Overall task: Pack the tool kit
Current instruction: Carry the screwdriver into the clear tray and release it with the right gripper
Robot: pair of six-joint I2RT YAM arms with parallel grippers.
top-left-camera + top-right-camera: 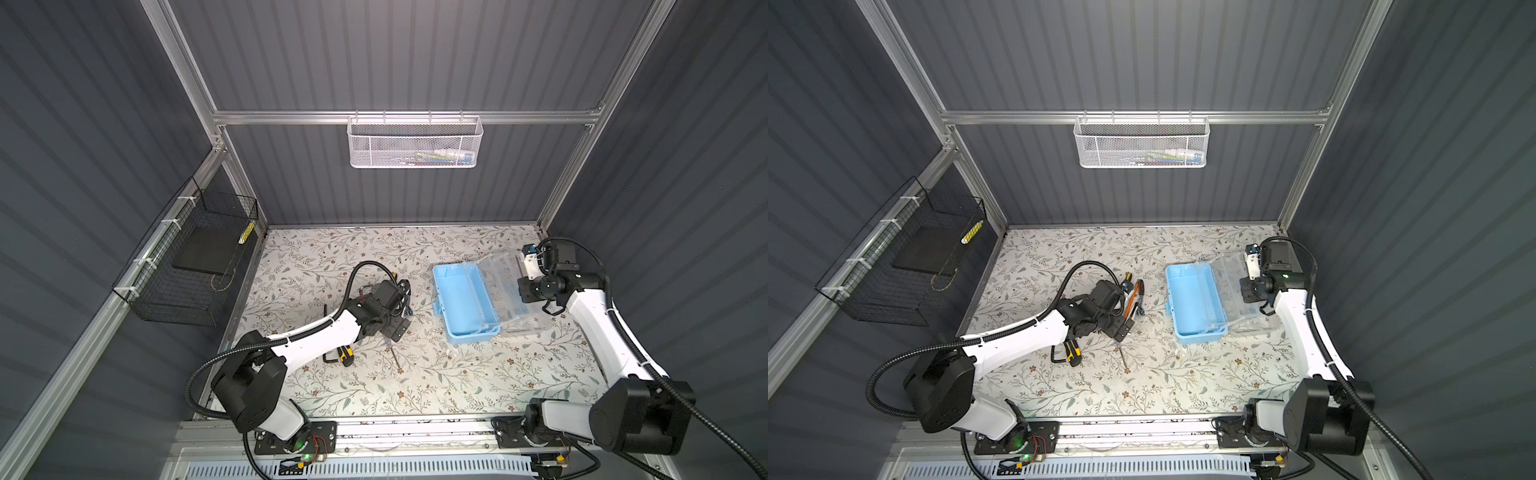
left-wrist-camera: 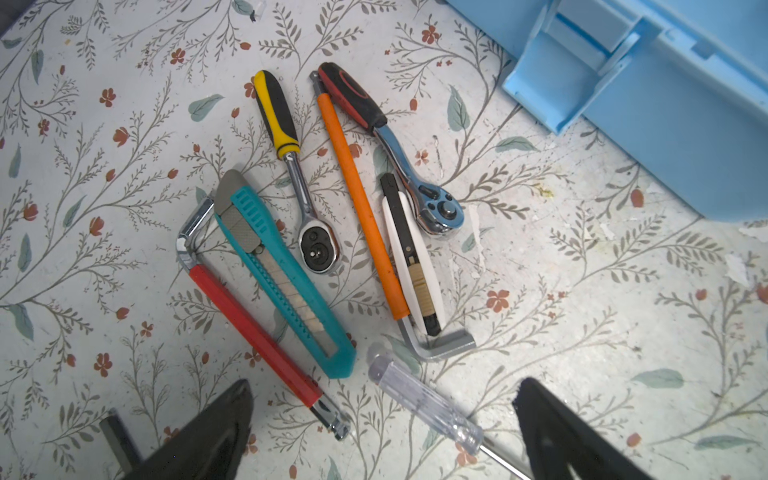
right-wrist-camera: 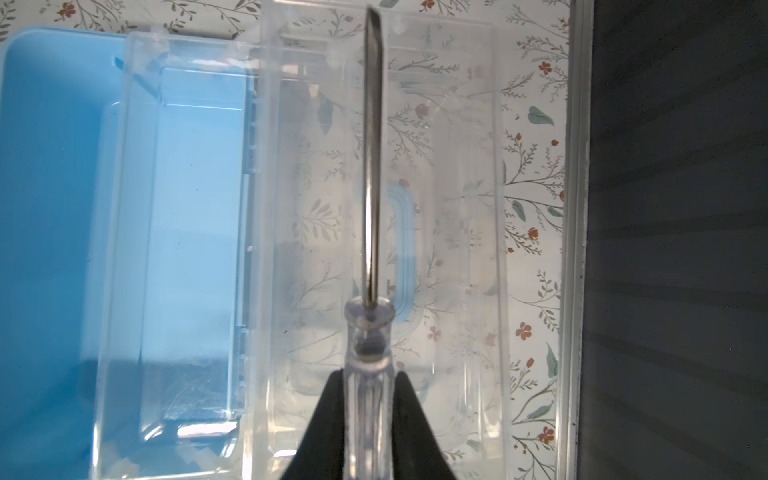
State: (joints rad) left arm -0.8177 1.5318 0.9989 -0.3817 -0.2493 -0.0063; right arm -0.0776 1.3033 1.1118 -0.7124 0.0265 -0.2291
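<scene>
**A:** How far along is the packing?

**B:** Barely begun, I'd judge. The light blue plastic box (image 1: 461,305) sits on the right half of the floral worktop (image 1: 415,395). Its clear hinged lid (image 1: 509,282) is thrown open on the side away from the loose tools. In both top views I can make out nothing inside the box.

**A:** Is anything on its way in?

**B:** One piece. The right claw (image 3: 368,386) is closed narrowly on the handle of a clear-handled screwdriver (image 3: 371,166). The steel shaft points out over the open lid, beside the blue tray rather than above it.

**A:** And the other arm?

**B:** The left claw (image 2: 384,395) hangs wide and empty over the heap of tools beside the box. Under it lie:
- a second clear-handled screwdriver (image 2: 424,405)
- a teal utility knife (image 2: 282,278)
- a white and black utility knife (image 2: 411,257)
- a yellow-handled ratchet (image 2: 291,166)
- a red-and-black-handled ratchet (image 2: 395,153)
- an orange-sleeved hex key (image 2: 357,195)
- a red-sleeved hex key (image 2: 249,324)

**A:** Anything else loose?

**B:** A black and yellow tool (image 1: 345,355) and a black hex key (image 1: 329,358) lie by the left forearm. What the first one is, I cannot tell.

**A:** So what is left?

**B:** Nearly all of it. The held screwdriver goes in, every loose tool follows, and then the lid gets shut.
</scene>
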